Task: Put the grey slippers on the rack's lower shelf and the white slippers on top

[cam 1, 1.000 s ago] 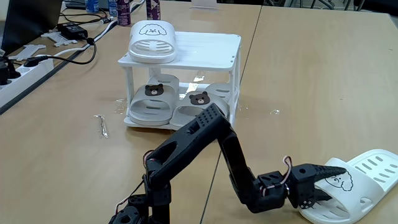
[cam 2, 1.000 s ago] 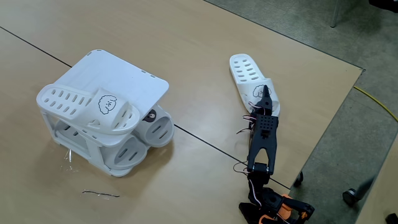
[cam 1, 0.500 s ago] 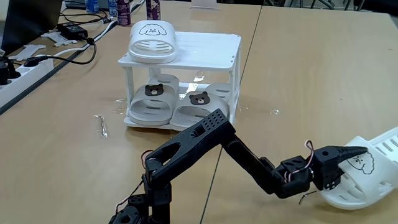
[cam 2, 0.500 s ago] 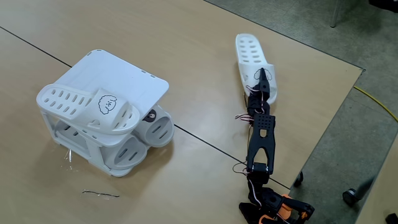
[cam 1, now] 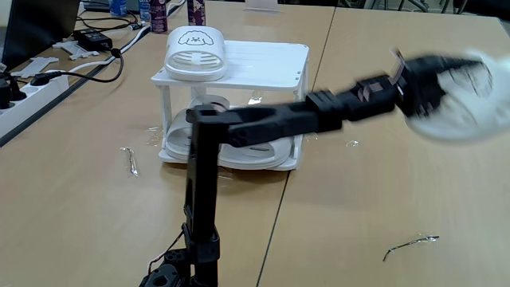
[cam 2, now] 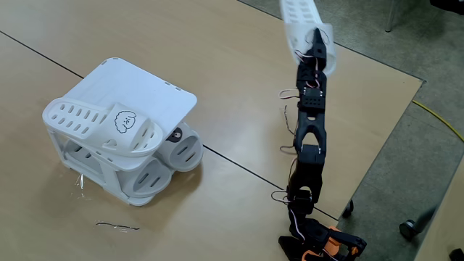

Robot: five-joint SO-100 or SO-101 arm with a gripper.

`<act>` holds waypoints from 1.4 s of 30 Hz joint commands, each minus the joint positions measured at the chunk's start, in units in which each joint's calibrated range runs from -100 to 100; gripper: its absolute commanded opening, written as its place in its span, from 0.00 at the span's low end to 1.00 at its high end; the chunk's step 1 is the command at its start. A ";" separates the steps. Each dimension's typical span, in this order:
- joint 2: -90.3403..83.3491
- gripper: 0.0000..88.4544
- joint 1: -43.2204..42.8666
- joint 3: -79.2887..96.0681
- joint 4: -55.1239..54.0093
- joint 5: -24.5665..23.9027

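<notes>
One of the white slippers, blurred by motion, hangs high above the table's right side, with my gripper shut on its strap. In the other fixed view the same white slipper is up near the top edge, clamped by the gripper. The second white slipper lies on the top of the rack. The grey slippers sit side by side on the lower shelf, partly hidden behind my outstretched arm.
A bent wire lies on the table at front right, a small metal piece left of the rack. Cables and a power strip line the left edge, bottles stand at the back. The table edge drops off beside my base.
My arm has swung up from the table surface, lifting the white slipper off the front right of the table into the air. The rack and the other slippers stayed put.
</notes>
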 commanded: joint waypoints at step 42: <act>23.14 0.01 -49.97 -38.58 6.87 0.42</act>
